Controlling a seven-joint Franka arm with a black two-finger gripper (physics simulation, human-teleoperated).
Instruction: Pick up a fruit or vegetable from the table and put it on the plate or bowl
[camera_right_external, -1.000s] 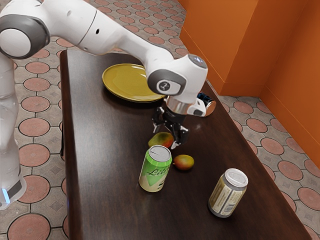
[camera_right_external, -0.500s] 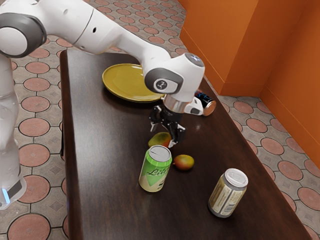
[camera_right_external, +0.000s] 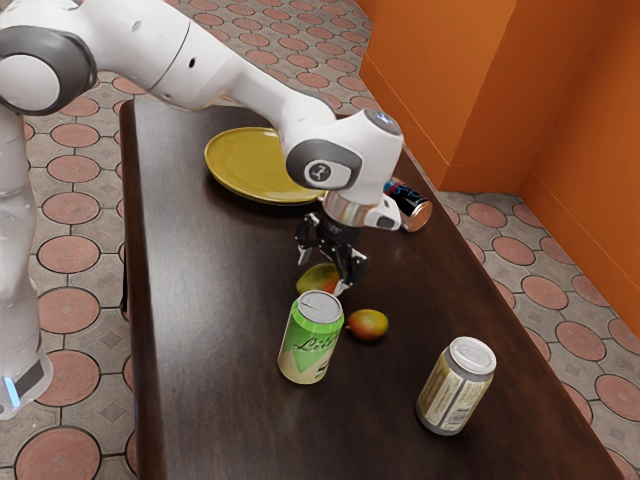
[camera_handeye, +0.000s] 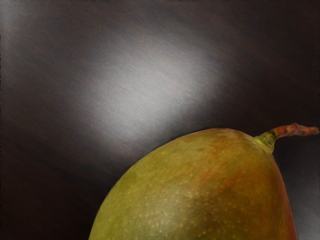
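A green-red mango (camera_right_external: 318, 279) lies on the dark wooden table (camera_right_external: 220, 300), just behind a green can. My gripper (camera_right_external: 326, 262) hangs right over it, fingers spread and open, their tips down at the mango's upper sides. Seen from the wrist, that mango (camera_handeye: 200, 190) is close under the hand, its stem (camera_handeye: 292, 131) pointing away. A second, smaller orange-red mango (camera_right_external: 367, 324) rests a little nearer the exterior view's right. The yellow plate (camera_right_external: 250, 165) stands at the far end of the table, behind my arm.
The upright green can (camera_right_external: 311, 337) stands directly in front of the mango. A beige can (camera_right_external: 456, 385) stands toward the near right. A dark can (camera_right_external: 408, 207) lies on its side by the table's right edge, behind the hand.
My hand has shifted a little toward the exterior view's left and come over the green-red mango. The mango, the cans and the plate have stayed put.
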